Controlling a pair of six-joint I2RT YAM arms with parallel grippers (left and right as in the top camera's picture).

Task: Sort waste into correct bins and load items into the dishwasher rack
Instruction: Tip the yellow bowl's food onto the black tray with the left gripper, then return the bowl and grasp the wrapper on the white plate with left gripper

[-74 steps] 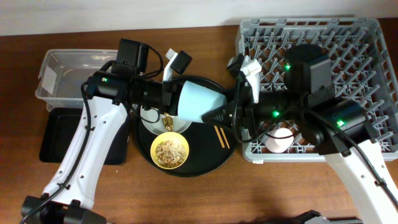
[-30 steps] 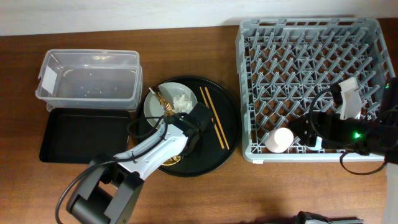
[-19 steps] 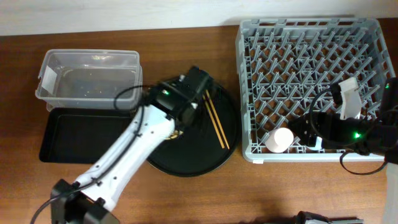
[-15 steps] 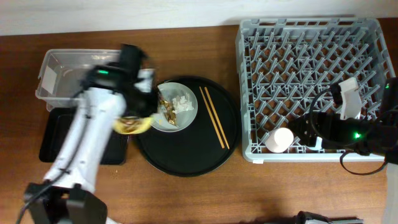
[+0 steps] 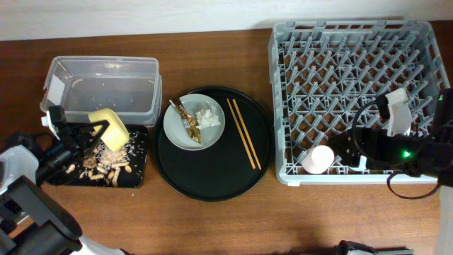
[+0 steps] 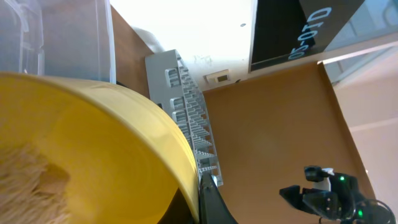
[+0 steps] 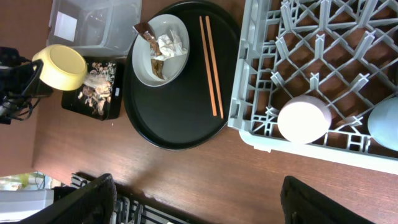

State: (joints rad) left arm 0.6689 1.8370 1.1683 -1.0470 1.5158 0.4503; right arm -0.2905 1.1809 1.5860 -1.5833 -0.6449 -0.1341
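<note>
1. One yellow bowl (image 5: 108,128) is pinched in my left gripper (image 5: 88,134), tipped over the black tray (image 5: 140,152). Food scraps (image 5: 99,168) lie below.
2. My right gripper (image 7: 208,205) is wide and empty.
3. Next, I think, the bowl goes onto the round tray.

The round yellow bowl (image 5: 107,129) was carried to the left — brownish shredded scraps (image 5: 102,166) were tipped onto the shallow black tray (image 5: 139,171).

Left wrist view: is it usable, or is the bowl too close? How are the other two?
Left wrist: bowl fills the lower left, soft; wall behind blows out white. Overhead: sharp, evenly lit. Right wrist: sharp, jaws dark at the bottom corners.
</note>
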